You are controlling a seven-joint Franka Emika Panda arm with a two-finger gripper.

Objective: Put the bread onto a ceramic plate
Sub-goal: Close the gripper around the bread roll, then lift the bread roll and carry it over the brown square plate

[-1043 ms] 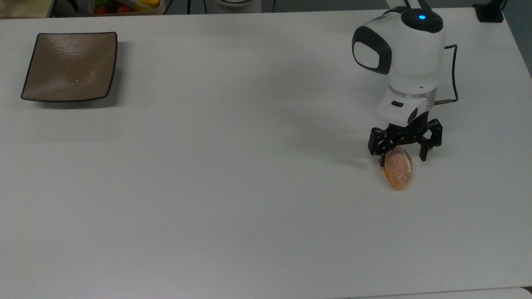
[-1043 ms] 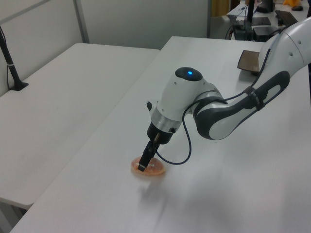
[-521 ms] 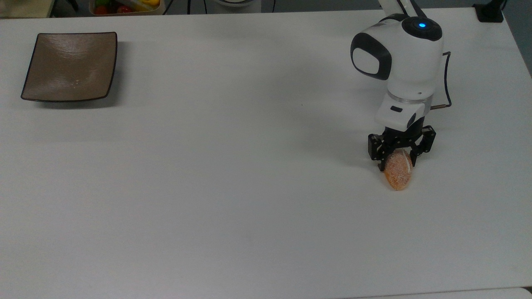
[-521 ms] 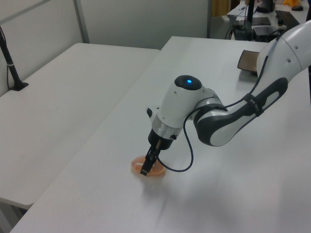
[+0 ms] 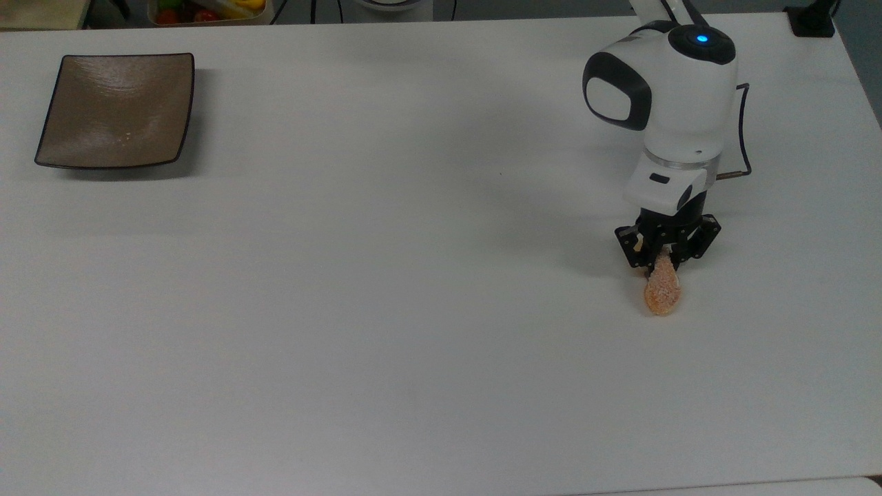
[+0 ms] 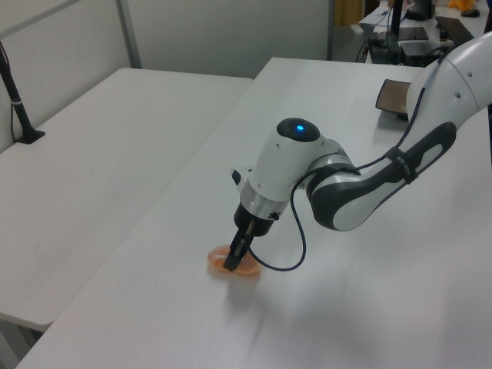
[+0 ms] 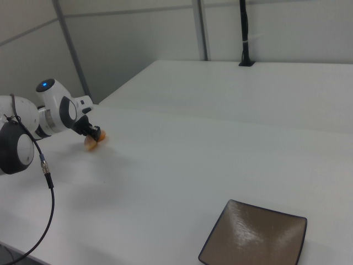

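The gripper [image 5: 663, 264] is down at the white table [image 5: 386, 310], its black fingers pinched tight on the middle of the bread [image 5: 663, 291], which is squeezed narrow between them. In the top view the roll sticks out toward the near edge from the fingertips, its lower part resting on the tabletop. The ceramic plate [image 5: 116, 110] lies bare at the top view's far left corner, well apart from the bread at the top view's right.
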